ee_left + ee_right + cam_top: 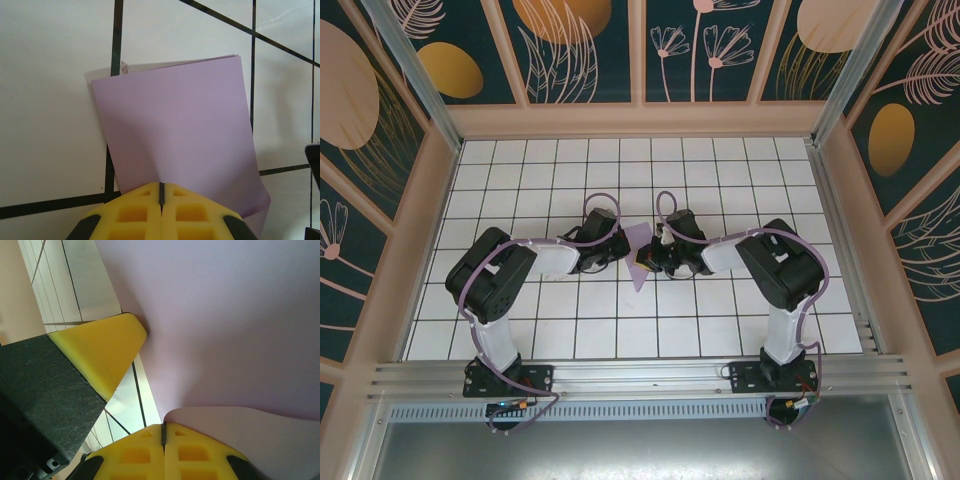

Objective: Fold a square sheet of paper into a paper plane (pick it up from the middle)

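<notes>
Elbows out, forearms converging; left pincer (161, 185), right pincer (163, 427) each clamped on folded paper (175, 135).

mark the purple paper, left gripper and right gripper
purple paper (180, 130): left wrist view, sheet's middle
left gripper (161, 186): left wrist view, shut jaws' seam
right gripper (163, 428): right wrist view, shut jaws' seam

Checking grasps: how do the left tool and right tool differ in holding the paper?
At the left tool the paper spreads flat ahead; at the right tool it curls up overhead. The left tool enters from the left, the right tool from the right. Both are shut on the paper.
</notes>
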Controlling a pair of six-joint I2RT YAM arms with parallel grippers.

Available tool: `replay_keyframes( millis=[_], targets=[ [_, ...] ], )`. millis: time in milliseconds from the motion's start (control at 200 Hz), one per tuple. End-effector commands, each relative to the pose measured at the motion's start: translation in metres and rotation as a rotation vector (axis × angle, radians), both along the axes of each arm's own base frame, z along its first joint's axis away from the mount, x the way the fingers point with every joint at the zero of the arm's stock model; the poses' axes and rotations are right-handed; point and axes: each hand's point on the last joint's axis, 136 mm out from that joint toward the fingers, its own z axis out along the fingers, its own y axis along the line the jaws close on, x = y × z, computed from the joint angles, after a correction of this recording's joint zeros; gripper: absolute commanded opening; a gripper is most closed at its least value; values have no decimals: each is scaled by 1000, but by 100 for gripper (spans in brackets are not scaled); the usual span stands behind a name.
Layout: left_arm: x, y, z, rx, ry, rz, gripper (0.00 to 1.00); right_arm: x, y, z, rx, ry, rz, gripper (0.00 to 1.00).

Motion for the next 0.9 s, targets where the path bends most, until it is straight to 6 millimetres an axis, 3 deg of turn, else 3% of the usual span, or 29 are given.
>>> replay_keyframes(
  millis=[0,896],
  targets=[
    [-13,7,-20,27,61,-10,0,-1,-4,-5,-24,4,-7,0],
    [-11,5,-12,18,49,-15,0,-5,-12,-30,-94,50,-20,0]
  ],
)
